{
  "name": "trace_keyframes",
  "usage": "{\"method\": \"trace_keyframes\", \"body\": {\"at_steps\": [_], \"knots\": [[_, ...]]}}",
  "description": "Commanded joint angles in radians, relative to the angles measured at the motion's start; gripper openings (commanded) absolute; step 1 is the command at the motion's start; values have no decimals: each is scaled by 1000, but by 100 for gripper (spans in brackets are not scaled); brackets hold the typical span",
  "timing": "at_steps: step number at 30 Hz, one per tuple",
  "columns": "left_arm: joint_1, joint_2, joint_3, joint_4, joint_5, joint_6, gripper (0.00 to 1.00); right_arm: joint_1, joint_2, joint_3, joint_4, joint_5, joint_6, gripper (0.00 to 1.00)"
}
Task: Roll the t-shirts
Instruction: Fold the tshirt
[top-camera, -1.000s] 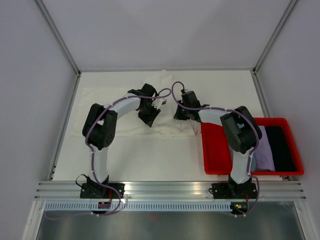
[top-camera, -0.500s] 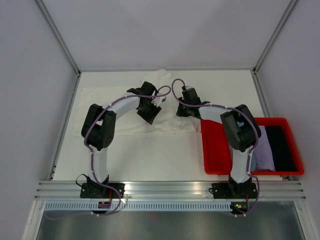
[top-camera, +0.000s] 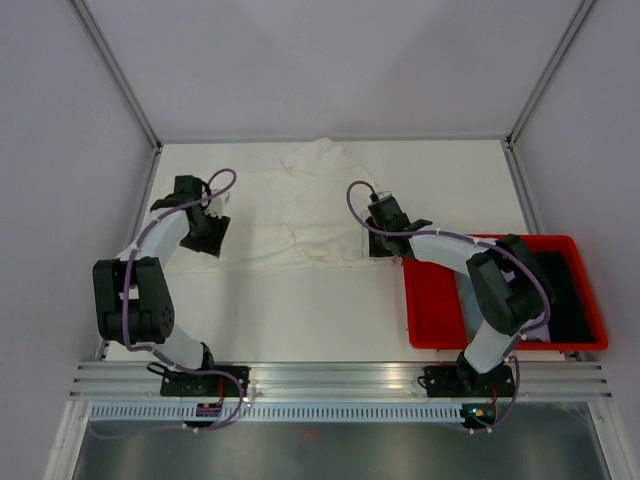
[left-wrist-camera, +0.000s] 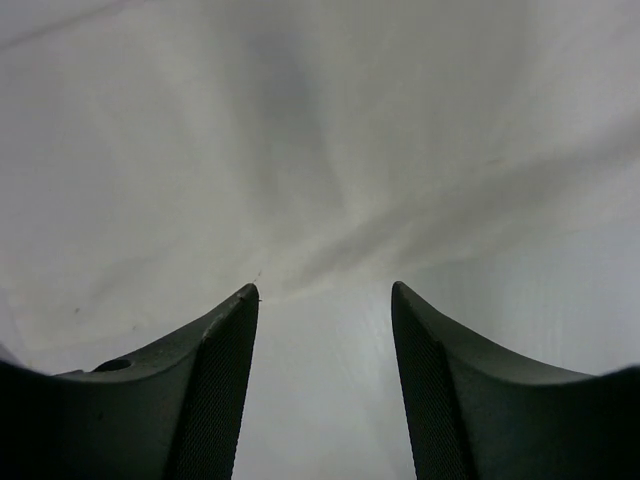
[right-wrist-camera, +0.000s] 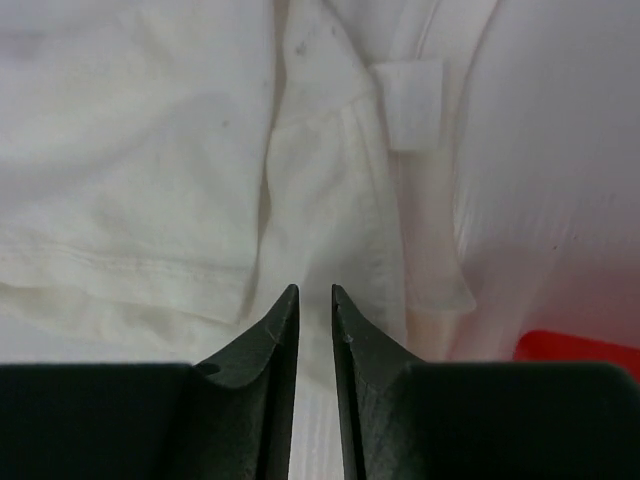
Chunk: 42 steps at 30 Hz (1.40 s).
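A cream-white t-shirt (top-camera: 290, 215) lies spread across the back of the table, with a bunched part at the far edge. My left gripper (top-camera: 206, 238) is at the shirt's left end. In the left wrist view it (left-wrist-camera: 325, 290) is open, close over smooth white cloth (left-wrist-camera: 320, 150), with nothing between the fingers. My right gripper (top-camera: 380, 240) is at the shirt's right end, beside the red bin. In the right wrist view it (right-wrist-camera: 315, 288) is nearly closed, with a fold of the shirt (right-wrist-camera: 150, 150) in the narrow gap and a hem and a cloth tag just beyond.
A red bin (top-camera: 425, 300) stands at the right and holds a lilac garment (top-camera: 530, 305) and a dark one (top-camera: 562, 290). Its corner shows in the right wrist view (right-wrist-camera: 580, 345). Grey walls and metal rails enclose the table.
My left gripper swung from the shirt's middle to its left end. My right gripper shifted slightly right and nearer. The shirt still lies about as wide and flat as before.
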Motion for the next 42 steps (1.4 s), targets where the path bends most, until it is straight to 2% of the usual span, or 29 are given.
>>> {"method": "trace_keyframes", "body": {"at_steps": [1, 4, 10, 13, 17, 27, 31, 33, 35, 36, 37, 38, 39, 42], "knots": [[120, -99, -41, 23, -81, 84, 62, 34, -14, -14, -55, 69, -8, 26], [258, -108, -57, 98, -121, 94, 63, 40, -33, -48, -38, 126, -4, 30], [416, -58, -54, 169, -149, 116, 64, 40, -54, -52, -76, 135, 5, 35], [485, -23, -49, 226, -155, 101, 64, 40, -85, -72, -68, 187, 31, 43], [513, 51, -40, 272, -170, 99, 64, 38, -44, -34, -76, 218, 23, 46], [574, 172, -14, 309, -120, 90, 64, 20, 76, 9, -73, 227, 32, 46], [576, 177, -46, 315, -80, 81, 52, 20, 78, -11, -62, 172, 41, 46], [574, 177, -60, 327, -77, 85, 42, 20, 67, -20, -56, 152, 43, 46], [574, 172, -75, 327, -72, 99, 34, 21, 60, -26, -59, 141, 28, 41], [576, 169, -87, 327, -60, 103, 26, 21, 61, -26, -65, 137, 20, 37], [574, 162, -95, 321, -57, 120, 22, 21, 67, -28, -70, 130, 15, 30], [574, 150, -103, 317, -17, 130, 17, 23, 70, -31, -73, 123, 11, 28], [574, 143, -118, 303, 8, 134, 5, 23, 72, -34, -76, 103, 6, 26], [584, 107, -156, 303, 9, 163, 2, 31, 53, -68, -67, 77, 21, 17]]}}
